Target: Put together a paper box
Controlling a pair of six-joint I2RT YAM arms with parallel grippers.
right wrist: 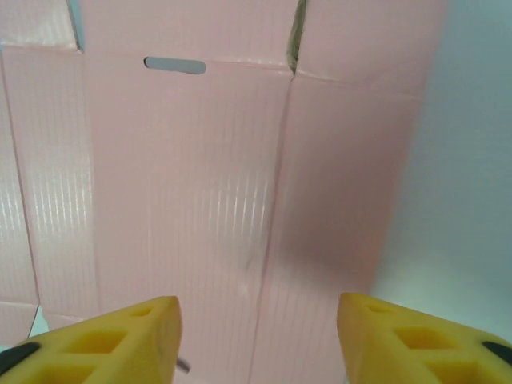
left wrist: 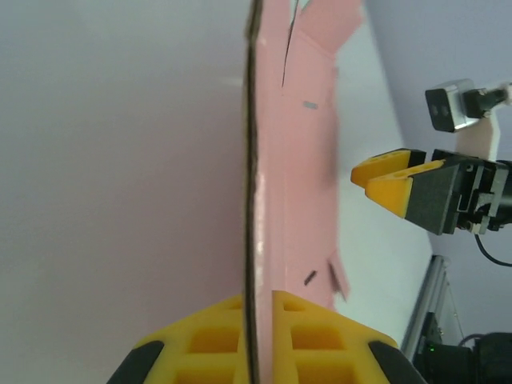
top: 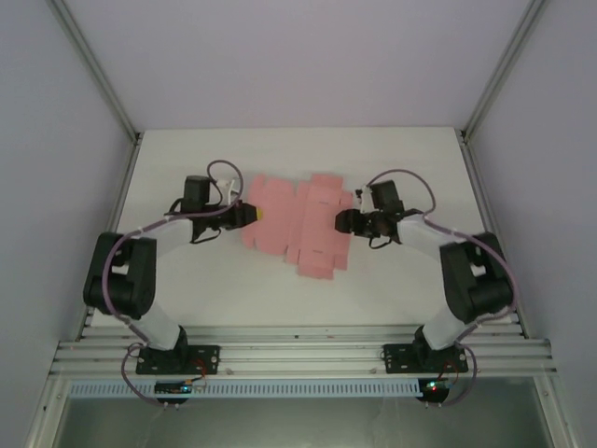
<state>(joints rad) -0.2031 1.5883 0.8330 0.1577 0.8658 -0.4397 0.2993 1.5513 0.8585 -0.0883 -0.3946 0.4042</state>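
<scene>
The left gripper [top: 254, 213] clamps the edge of the flat paper box [top: 298, 224], the right gripper [top: 343, 222] parted just above it — first fold seemingly in hand, calling next for a lift along a crease.

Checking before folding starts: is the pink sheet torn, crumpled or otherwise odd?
Nothing stands out: the salmon-pink die-cut paper sheet is held up off the white table at its left edge, no tear visible, that edge pinched by the left gripper.
</scene>
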